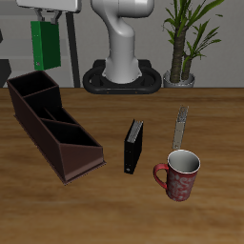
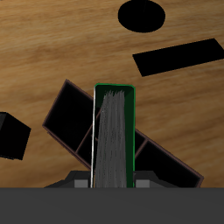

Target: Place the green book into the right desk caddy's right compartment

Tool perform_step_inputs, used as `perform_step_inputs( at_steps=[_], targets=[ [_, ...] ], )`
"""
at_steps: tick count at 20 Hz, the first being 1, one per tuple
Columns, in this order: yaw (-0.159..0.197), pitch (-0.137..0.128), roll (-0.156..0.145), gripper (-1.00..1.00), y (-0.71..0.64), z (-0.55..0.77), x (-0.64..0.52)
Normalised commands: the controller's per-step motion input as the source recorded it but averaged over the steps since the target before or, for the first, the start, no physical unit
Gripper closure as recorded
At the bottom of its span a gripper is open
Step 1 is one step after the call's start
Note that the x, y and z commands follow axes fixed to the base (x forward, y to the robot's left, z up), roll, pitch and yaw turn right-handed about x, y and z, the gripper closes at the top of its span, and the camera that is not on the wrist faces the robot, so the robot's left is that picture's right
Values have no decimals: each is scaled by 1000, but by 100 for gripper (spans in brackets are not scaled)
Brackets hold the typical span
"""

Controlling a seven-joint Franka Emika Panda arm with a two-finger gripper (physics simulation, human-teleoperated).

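Note:
My gripper (image 1: 45, 21) is high above the table's back, shut on the green book (image 1: 45, 45), which hangs upright from it. The right desk caddy (image 1: 54, 126), long and dark brown, lies on the table below. Its sloped low end points toward the front edge. Its right compartment (image 1: 29, 89) is the right one of the two small slots in the middle, almost straight under the book. In the wrist view the green book (image 2: 114, 131) shows its green edge and pale pages between my fingers, with the caddy (image 2: 73, 115) crossing behind it far below.
A black book (image 1: 134, 145) stands upright mid-table. A red mug (image 1: 179, 174) sits near the front edge, with a grey flat object (image 1: 181, 122) behind it. The robot base (image 1: 119, 67) and a potted plant (image 1: 183, 43) stand at the back.

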Motion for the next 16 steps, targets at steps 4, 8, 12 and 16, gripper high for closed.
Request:
perform_step_inputs(
  at_steps=[4,8,12,16],
  targets=[
    [17,-22,-36,100,-171,-22,-372],
    [16,-33,-75,100,-292,-52,-350],
    [-5,13,-45,100,-276,-86,-196],
    [-8,10,-65,100,-271,-122,-347]
  ],
)
